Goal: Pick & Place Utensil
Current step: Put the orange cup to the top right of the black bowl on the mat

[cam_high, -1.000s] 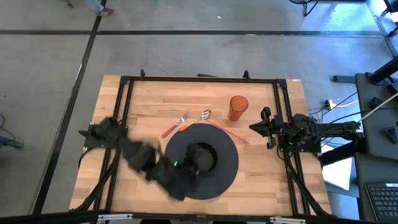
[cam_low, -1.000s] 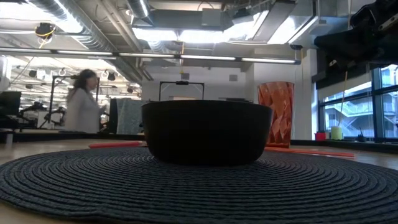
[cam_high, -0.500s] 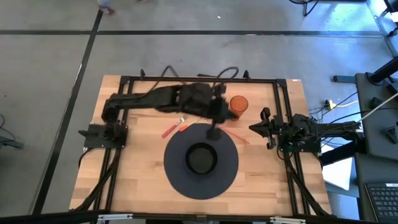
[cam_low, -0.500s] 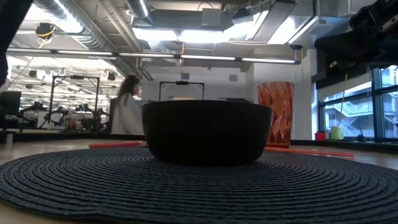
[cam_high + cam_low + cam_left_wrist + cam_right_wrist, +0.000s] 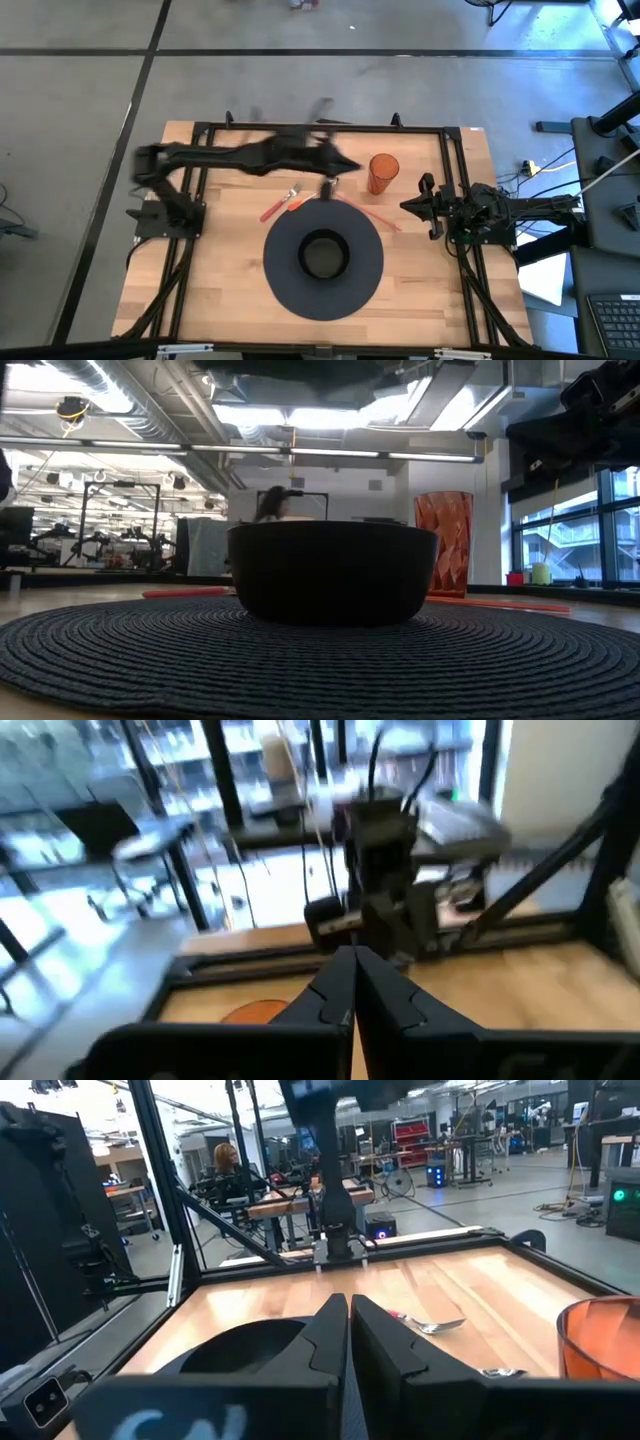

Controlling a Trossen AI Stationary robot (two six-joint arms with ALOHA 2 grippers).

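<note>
A fork [image 5: 292,190] with a red handle lies on the wood at the mat's far rim. A spoon [image 5: 432,1323] lies beside it; in the high view my left gripper [image 5: 326,187] hangs over that spot and hides it. A thin red utensil [image 5: 376,215] lies between the mat and the orange cup [image 5: 383,172]. A black bowl [image 5: 323,255] stands in the middle of the round dark mat [image 5: 365,280]. My left gripper [image 5: 352,985] is shut and holds nothing. My right gripper [image 5: 348,1332] waits, shut, at the table's right edge [image 5: 432,207].
The black frame rails [image 5: 320,128] run around the table. The orange cup [image 5: 600,1342] stands close to my left gripper, toward the table's right. Bare wood [image 5: 225,250] lies left of the mat. A person [image 5: 270,506] passes in the room behind.
My left arm has swung fast from the near-left side of the mat, up and across to the far side. Half a second ago its gripper hung over the mat's far rim; now it is a little farther off, above the spoon. The utensils, bowl and cup have kept still.
</note>
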